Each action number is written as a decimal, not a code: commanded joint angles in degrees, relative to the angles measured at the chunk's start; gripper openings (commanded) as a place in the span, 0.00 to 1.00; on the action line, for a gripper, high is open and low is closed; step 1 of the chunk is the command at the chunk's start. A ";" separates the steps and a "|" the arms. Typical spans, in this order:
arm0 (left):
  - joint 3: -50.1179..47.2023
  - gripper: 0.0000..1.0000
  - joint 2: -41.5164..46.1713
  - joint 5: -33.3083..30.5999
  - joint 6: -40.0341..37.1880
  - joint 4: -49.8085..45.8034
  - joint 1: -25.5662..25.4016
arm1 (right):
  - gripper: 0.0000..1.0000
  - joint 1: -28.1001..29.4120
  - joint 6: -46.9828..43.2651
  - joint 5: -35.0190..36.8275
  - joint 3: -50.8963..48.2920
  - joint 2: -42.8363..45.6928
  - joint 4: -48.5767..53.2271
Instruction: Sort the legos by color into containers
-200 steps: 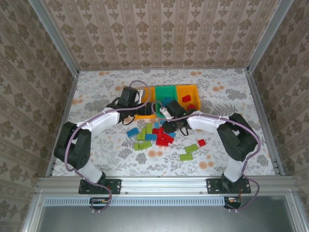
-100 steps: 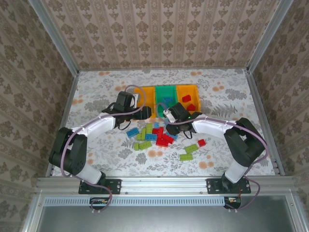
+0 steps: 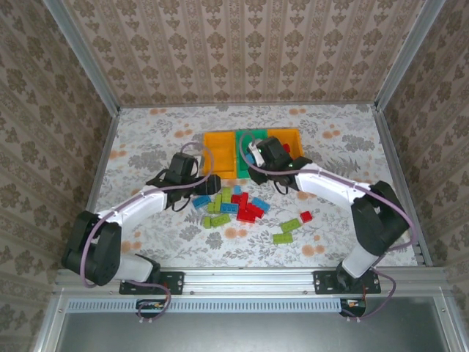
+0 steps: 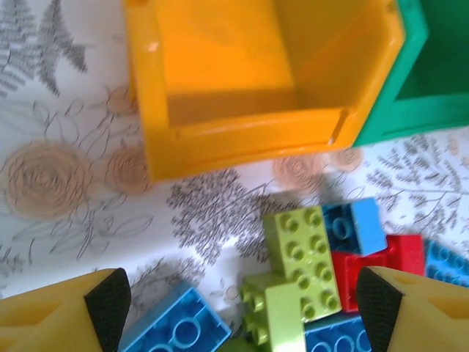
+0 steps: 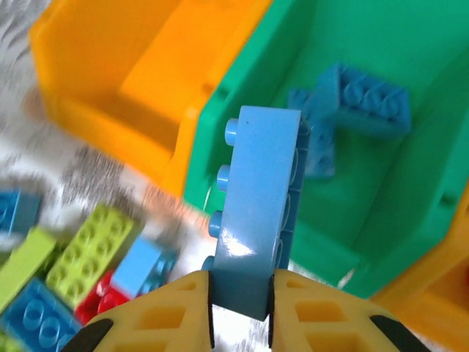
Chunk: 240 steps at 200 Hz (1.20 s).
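My right gripper [image 5: 240,308] is shut on a blue lego [image 5: 256,213], holding it on edge above the near rim of the green container [image 5: 410,191]. Two blue legos [image 5: 366,99] lie inside that container. In the top view the right gripper [image 3: 258,155] hovers over the green container [image 3: 248,139]. My left gripper [image 4: 242,308] is open, low over the left side of the pile. A lime green lego [image 4: 304,260] and a blue lego [image 4: 176,323] lie between its fingers. The left orange-yellow container [image 4: 256,81] looks empty.
The main pile of red, blue and lime legos [image 3: 234,205] lies in front of the containers. Two lime legos [image 3: 287,231] and a red one [image 3: 305,216] lie apart to the right. The right orange-yellow container [image 3: 293,133] stands behind the right arm.
My right gripper rose from the pile with the blue lego and moved back over the green container. My left gripper pulled away from the left container toward the pile.
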<state>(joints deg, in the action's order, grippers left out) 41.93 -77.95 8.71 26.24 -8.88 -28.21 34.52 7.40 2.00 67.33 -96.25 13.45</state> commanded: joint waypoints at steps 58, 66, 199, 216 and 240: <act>-6.13 0.89 7.89 -6.37 -0.53 -6.12 -2.03 | 0.24 -2.48 7.44 10.54 13.99 -12.97 10.05; -6.69 0.89 8.21 -6.25 -0.84 -6.23 -2.03 | 0.24 -2.66 8.03 10.51 14.01 -13.25 10.13; -9.06 0.83 7.05 -6.51 -2.19 -8.19 -2.12 | 0.56 -2.97 8.99 9.07 8.66 -6.84 7.72; -9.06 0.81 6.38 -6.41 -2.51 -8.54 -2.12 | 0.58 -3.19 8.82 8.98 8.30 -6.19 7.87; -8.98 0.81 5.34 -6.19 -2.68 -8.62 -2.12 | 0.59 -3.57 8.93 8.73 8.03 -6.14 8.14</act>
<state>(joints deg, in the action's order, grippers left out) 33.43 -71.40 2.74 25.17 -15.49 -30.09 31.40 15.46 10.13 76.38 -104.25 21.21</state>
